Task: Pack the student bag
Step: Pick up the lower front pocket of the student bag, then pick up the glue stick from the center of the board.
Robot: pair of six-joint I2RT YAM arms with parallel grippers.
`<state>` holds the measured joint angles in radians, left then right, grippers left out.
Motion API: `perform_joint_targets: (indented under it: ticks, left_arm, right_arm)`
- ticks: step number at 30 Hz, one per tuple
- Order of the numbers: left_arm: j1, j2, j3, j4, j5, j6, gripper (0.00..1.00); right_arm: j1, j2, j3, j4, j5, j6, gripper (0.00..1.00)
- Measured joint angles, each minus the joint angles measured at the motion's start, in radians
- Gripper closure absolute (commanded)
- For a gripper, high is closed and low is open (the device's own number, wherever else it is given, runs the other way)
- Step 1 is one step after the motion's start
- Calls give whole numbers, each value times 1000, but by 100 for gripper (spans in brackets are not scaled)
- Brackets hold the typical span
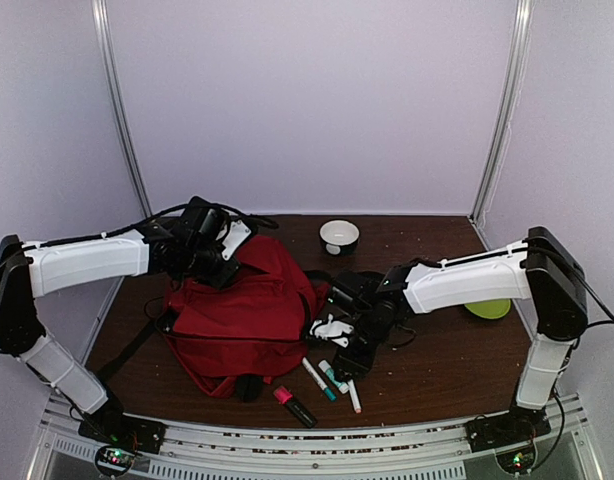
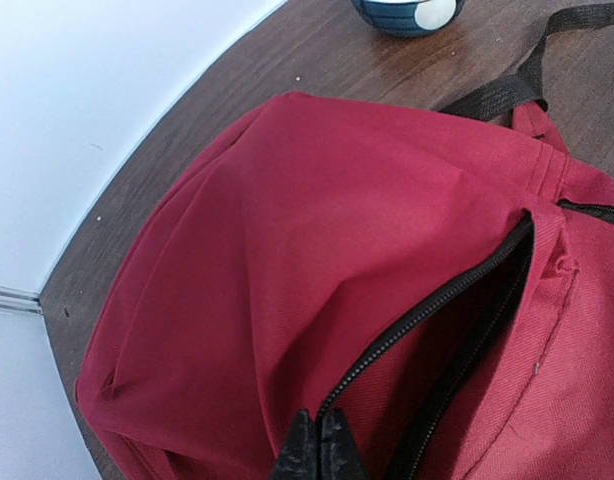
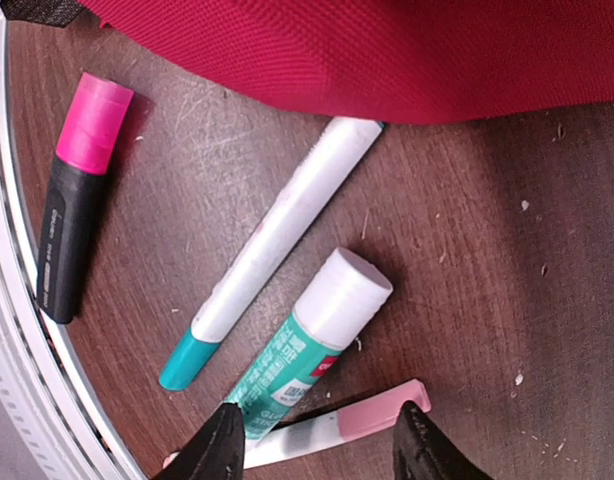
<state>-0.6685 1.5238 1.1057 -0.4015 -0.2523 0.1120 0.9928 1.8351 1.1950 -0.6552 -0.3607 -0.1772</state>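
The student bag point(image 1: 249, 312), a red backpack, lies left of centre with its zipper open point(image 2: 457, 290) on a dark inside. My left gripper point(image 1: 213, 266) is at the bag's far top edge; in the left wrist view it point(image 2: 322, 445) is shut, pinching the red fabric at the end of the zipper. My right gripper point(image 1: 349, 362) hangs open just above the loose items in front of the bag. In the right wrist view its jaws point(image 3: 322, 445) straddle a teal glue stick point(image 3: 309, 348) and a pink-capped pen point(image 3: 379, 414). The bag's edge point(image 3: 387, 50) shows along the top.
A white marker with a teal cap point(image 3: 277, 235) and a pink highlighter point(image 3: 72, 190) lie by the table's front rail point(image 3: 17, 330). A white bowl point(image 1: 339, 236) stands at the back. A green object point(image 1: 487, 308) lies right. A black-and-white part of my right arm's wrist is beside the bag.
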Motion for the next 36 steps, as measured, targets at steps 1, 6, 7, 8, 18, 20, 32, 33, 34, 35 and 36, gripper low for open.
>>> perform_joint_targets:
  ticks: [1, 6, 7, 8, 18, 20, 32, 33, 34, 35, 36]
  left_arm:
    - [0, -3, -6, 3, 0, -4, 100]
    - [0, -15, -20, 13, -2, -11, 100]
    - [0, -16, -23, 13, -2, -13, 100]
    - [0, -18, -26, 14, -2, -14, 100]
    - [0, -67, -50, 21, -9, -25, 100]
    - [0, -75, -53, 21, -11, -27, 100]
    - [0, -88, -59, 33, -18, -44, 100]
    - [0, -88, -59, 34, -18, -45, 100]
    - [0, -88, -59, 34, -18, -47, 100]
    - [0, -88, -59, 34, -18, -47, 100]
    - [0, -88, -59, 34, -18, -47, 100]
  right_arm:
    - [4, 3, 5, 0, 7, 6, 51]
    - [19, 41, 51, -3, 35, 28, 54]
    - [22, 57, 68, -3, 42, 32, 55]
    - [23, 69, 81, -3, 47, 34, 56]
    - [28, 154, 168, -18, 93, 56, 66]
    - [24, 172, 190, -24, 93, 58, 69]
    - [-24, 205, 238, -32, 19, 59, 86]
    - [-24, 199, 230, -30, 14, 59, 87]
    - [-24, 190, 224, -30, 10, 59, 88]
    - [-25, 179, 217, -30, 8, 59, 89]
    - [-25, 161, 208, -31, 6, 59, 89]
